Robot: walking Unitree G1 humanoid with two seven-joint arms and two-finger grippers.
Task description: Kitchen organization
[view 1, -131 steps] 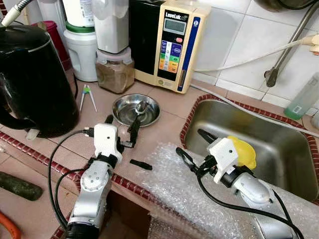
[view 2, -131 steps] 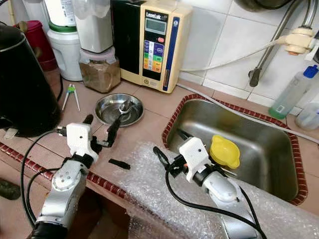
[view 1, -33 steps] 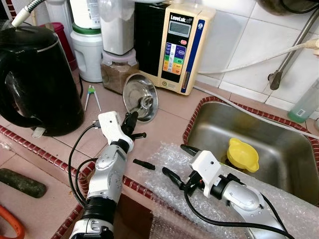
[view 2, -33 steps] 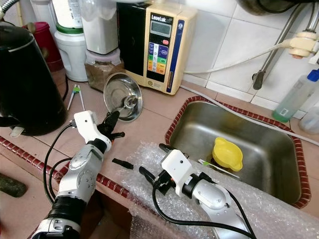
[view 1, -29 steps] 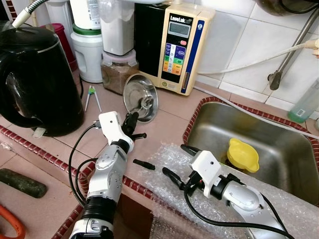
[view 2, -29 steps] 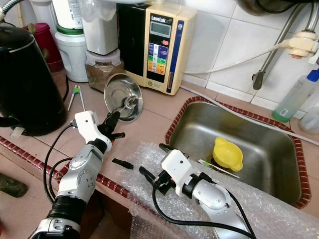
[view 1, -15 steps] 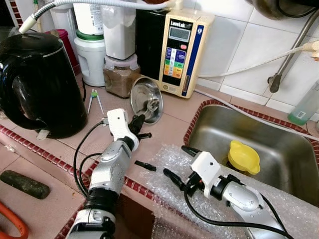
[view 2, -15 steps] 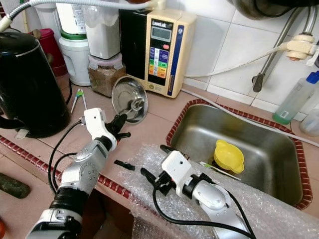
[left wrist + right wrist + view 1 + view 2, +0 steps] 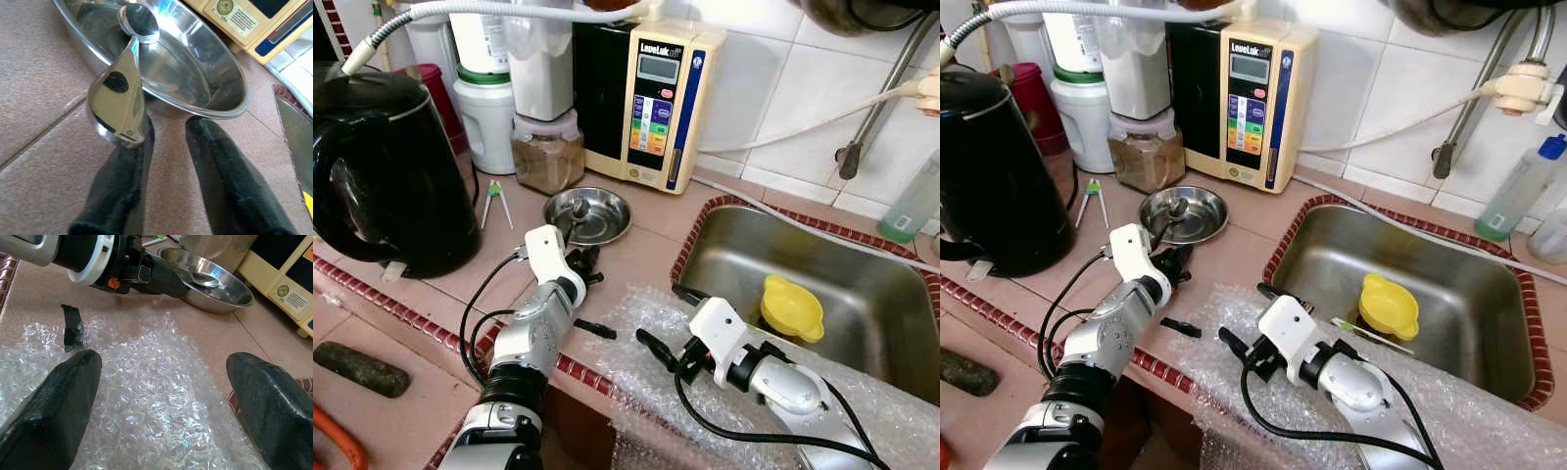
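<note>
A steel bowl (image 9: 588, 215) lies flat on the tiled counter with a spoon (image 9: 128, 63) in it. The spoon's handle hangs over the near rim. My left gripper (image 9: 582, 262) sits low on the counter just in front of the bowl. It is open, and the spoon handle's end rests above one fingertip (image 9: 132, 147) with nothing between the fingers. My right gripper (image 9: 662, 318) hovers open over a sheet of bubble wrap (image 9: 146, 396) at the counter's front edge, beside the sink.
A yellow funnel-like piece (image 9: 791, 307) lies in the steel sink (image 9: 724, 208). A small black strip (image 9: 595, 329) lies by the bubble wrap. A black kettle (image 9: 391, 176), a jar of brown powder (image 9: 546, 152) and a beige appliance (image 9: 656, 98) crowd the back.
Half a second ago the bowl stood tipped on its edge at the left gripper. Now it lies flat and the gripper has let go. The right arm has hardly moved.
</note>
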